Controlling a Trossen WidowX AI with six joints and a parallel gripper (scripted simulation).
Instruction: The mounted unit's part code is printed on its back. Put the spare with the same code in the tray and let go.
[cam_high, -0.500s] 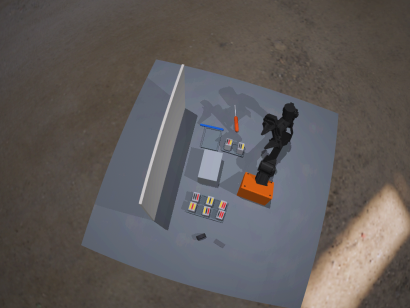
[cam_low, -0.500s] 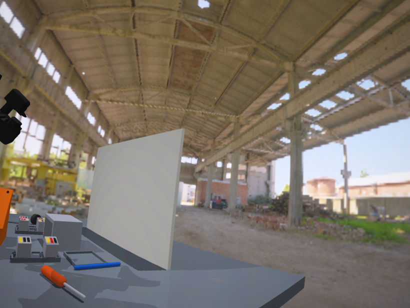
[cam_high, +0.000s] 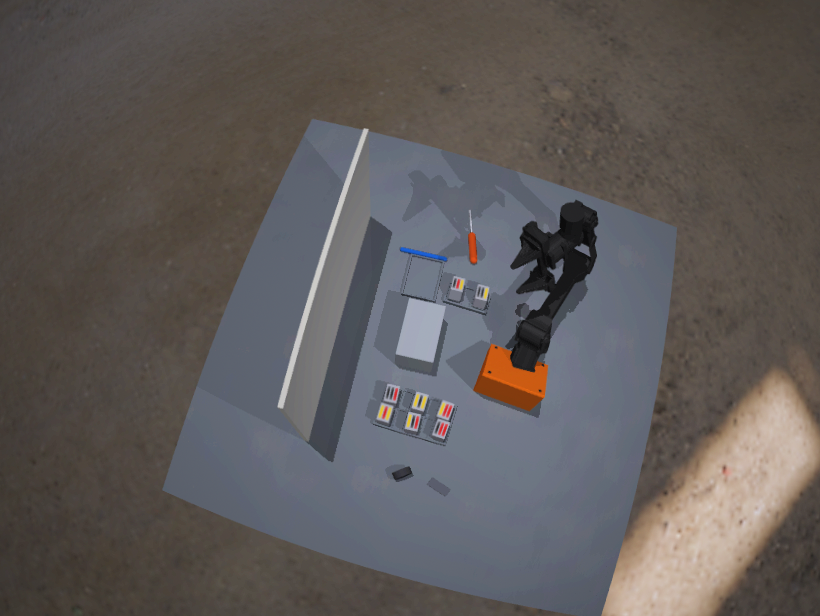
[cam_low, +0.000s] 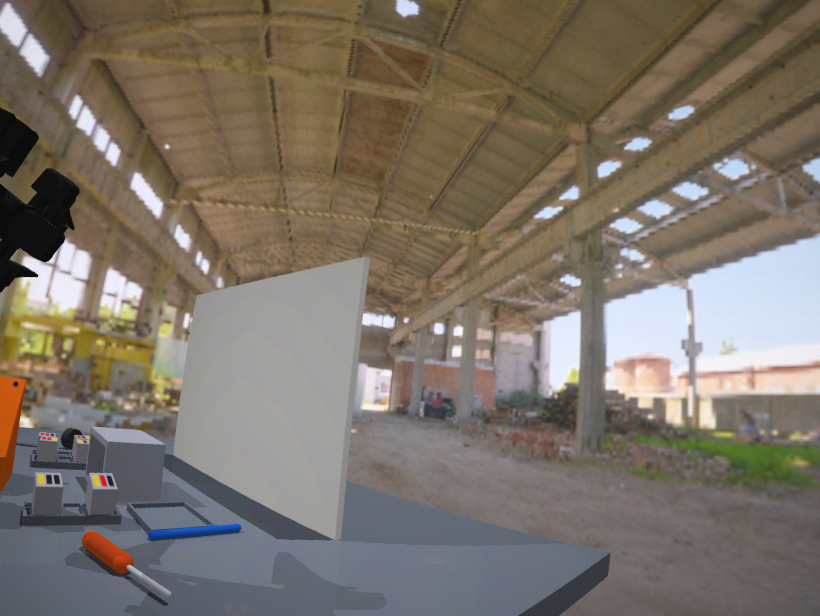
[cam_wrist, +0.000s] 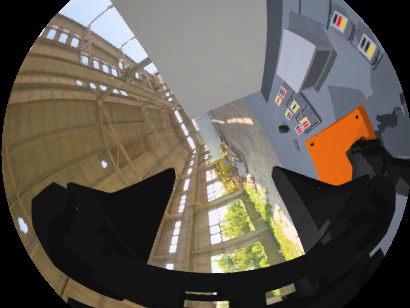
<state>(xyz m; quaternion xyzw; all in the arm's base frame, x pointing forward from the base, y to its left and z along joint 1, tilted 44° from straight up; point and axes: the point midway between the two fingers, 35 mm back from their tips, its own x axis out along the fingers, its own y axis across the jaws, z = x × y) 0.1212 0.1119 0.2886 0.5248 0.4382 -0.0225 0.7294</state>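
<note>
Top view: tray (cam_high: 421, 276) with nothing inside, beside two-spare rack (cam_high: 468, 292); six spares in near rack (cam_high: 414, 412); gripper (cam_high: 528, 273) spread apart, holding nothing.

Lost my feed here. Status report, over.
Gripper open, empty, raised above the table. Spares untouched: pair beside the tray, six near the base. Nothing blocking.

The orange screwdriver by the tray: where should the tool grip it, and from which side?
Grip the orange handle, the thickest part, rather than the thin white shaft. The screwdriver lies flat on the table with bare surface along both long sides, so come straight down from above, open tool set across the handle's length.
</note>
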